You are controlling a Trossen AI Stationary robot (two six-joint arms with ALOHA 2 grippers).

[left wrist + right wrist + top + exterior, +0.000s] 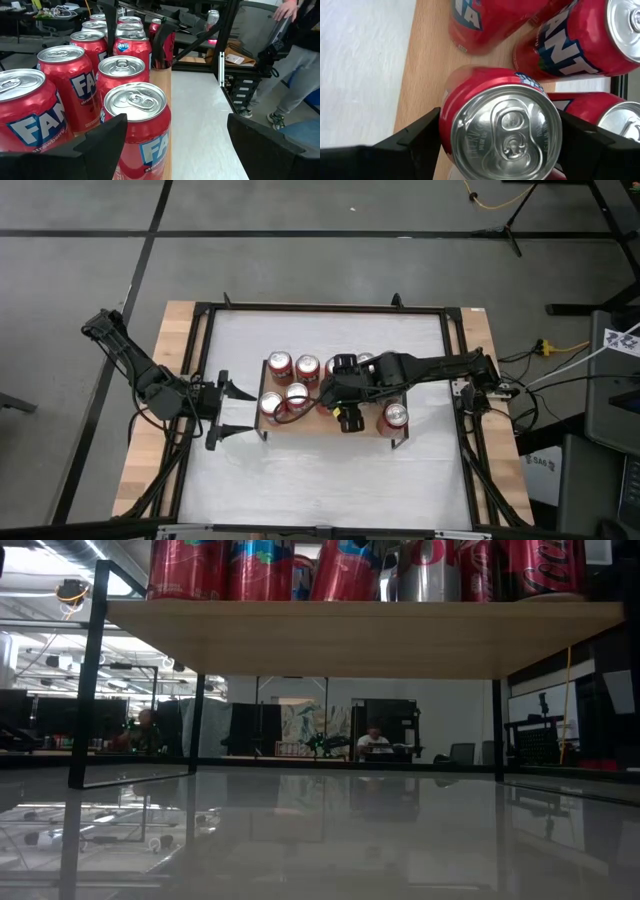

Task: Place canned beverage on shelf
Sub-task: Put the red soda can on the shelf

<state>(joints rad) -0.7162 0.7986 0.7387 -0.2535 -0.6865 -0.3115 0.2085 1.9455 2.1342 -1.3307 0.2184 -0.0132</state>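
The shelf (312,424), a low rack with a light wooden plank and black legs, stands mid-table; it also shows in the low view (360,635). Several red cans (280,366) stand on it. My right gripper (342,396) reaches in over the shelf's middle from the table's right and is shut on one red can (502,125). My left gripper (240,410) is open, level with the shelf's left end. Its fingers stop just short of the nearest can (137,130) without touching it. My right gripper pinches the can's side wall just under its top rim (449,107) between its two fingers (415,140), one on each side. The fingers come from above, pointing down. The can is upright over the plank (427,65); whether its base rests on it, I cannot tell.
Two more cans (570,45) stand close on the far side of the held one, and one can (395,417) stands at the shelf's right end. The table has a black frame (455,370) and wooden side strips. A person (300,55) stands beyond the table.
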